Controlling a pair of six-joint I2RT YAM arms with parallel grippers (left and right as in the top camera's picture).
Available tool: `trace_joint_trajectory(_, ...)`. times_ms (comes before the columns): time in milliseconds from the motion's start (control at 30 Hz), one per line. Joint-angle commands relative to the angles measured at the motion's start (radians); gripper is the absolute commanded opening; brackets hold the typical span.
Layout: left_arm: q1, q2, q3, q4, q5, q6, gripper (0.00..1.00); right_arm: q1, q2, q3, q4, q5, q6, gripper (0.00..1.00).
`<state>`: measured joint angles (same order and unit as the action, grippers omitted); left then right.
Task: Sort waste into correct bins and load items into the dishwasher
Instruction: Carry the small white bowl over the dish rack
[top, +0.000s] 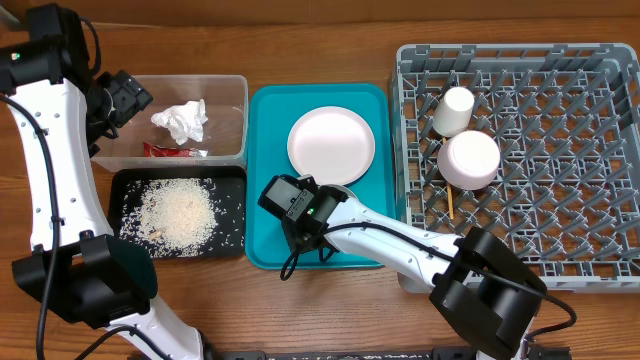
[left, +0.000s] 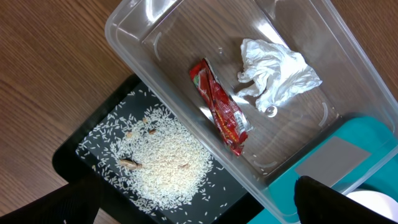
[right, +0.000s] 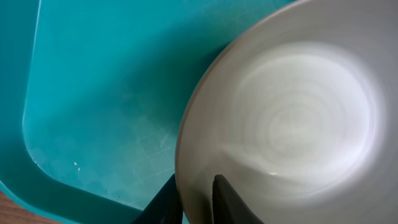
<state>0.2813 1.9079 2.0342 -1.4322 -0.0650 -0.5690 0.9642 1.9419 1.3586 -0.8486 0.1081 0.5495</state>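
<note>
My right gripper (right: 196, 186) is closing on the rim of a pale bowl that stands on the teal tray (right: 106, 93). In the overhead view this gripper (top: 305, 202) covers most of that bowl (top: 341, 189). A white plate (top: 331, 145) lies on the tray behind it. My left gripper (left: 199, 208) is open and empty, above the left side of the clear tub (top: 232, 90). The tub holds the white tissue (left: 273, 71) and the red wrapper (left: 221, 106). The black tray (top: 232, 180) holds the rice (left: 165, 165). The grey rack (top: 560, 250) holds a cup (top: 453, 110), a bowl (top: 469, 160) and a chopstick (top: 450, 205).
The teal tray (top: 265, 130) lies between the bins on the left and the rack on the right. The table is brown wood (top: 320, 30). My left arm (top: 45, 150) runs along the table's left edge.
</note>
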Motion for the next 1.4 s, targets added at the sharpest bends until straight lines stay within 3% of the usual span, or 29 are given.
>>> trace_joint_trajectory(0,-0.007,-0.004,0.005,0.001,-0.013,0.012,1.00,0.005,-0.019,0.020,0.003,0.003,0.001,0.18)
trace_joint_trajectory(233,-0.007,-0.004,0.005,0.001,-0.013,0.012,1.00,0.005,-0.019,0.020,-0.019,0.003,0.001,0.17)
trace_joint_trajectory(533,-0.007,-0.004,0.005,0.001,-0.013,0.012,1.00,0.005,-0.019,0.020,-0.019,0.003,0.001,0.04)
trace_joint_trajectory(900,-0.007,-0.004,0.005,0.001,-0.013,0.012,1.00,0.004,-0.026,0.032,-0.066,-0.002,-0.021,0.04)
trace_joint_trajectory(1100,-0.007,-0.004,0.005,0.001,-0.013,0.012,1.00,-0.001,-0.122,0.127,-0.131,-0.085,-0.037,0.04)
trace_joint_trajectory(1367,-0.007,-0.004,0.005,0.001,-0.013,0.012,1.00,-0.082,-0.374,0.150,-0.144,-0.244,-0.096,0.04)
